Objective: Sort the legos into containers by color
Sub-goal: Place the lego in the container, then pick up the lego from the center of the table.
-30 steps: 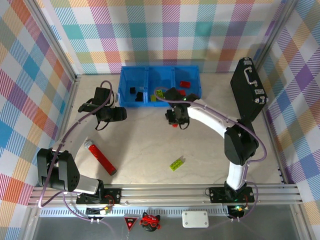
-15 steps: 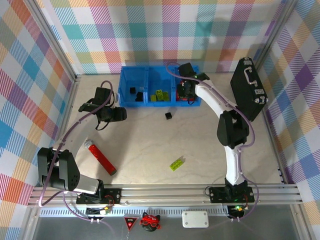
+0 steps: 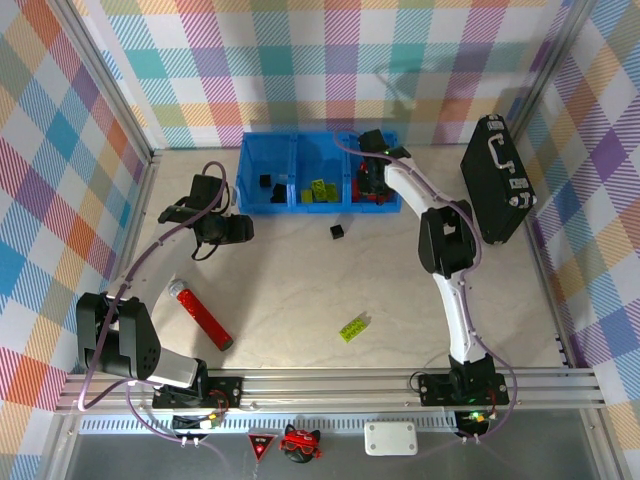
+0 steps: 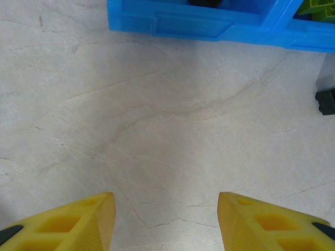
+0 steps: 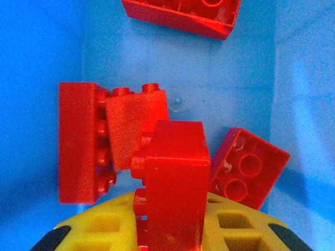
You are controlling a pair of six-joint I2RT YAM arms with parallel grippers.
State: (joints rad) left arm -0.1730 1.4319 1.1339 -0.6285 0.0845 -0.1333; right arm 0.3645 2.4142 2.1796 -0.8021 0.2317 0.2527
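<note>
Containers sit at far side of worktop, 3 joined blue bins in a row. R gripper is down in the rightmost bin, jaws clamped on a red lego held upright btw the yellow fingers; at least four more red legos lie on the bin floor around it. Middle bin has green legos, left bin two black legos. L gripper hovers over bare worktop just in front of the left bin, jaws partly open w/ nothing btw them. Loose on the worktop: one black lego near the front of the middle bin, one green lego well apart from the bins, nearer the arm bases. Red bar w/ black end lies at left; black briefcase at right.
</note>
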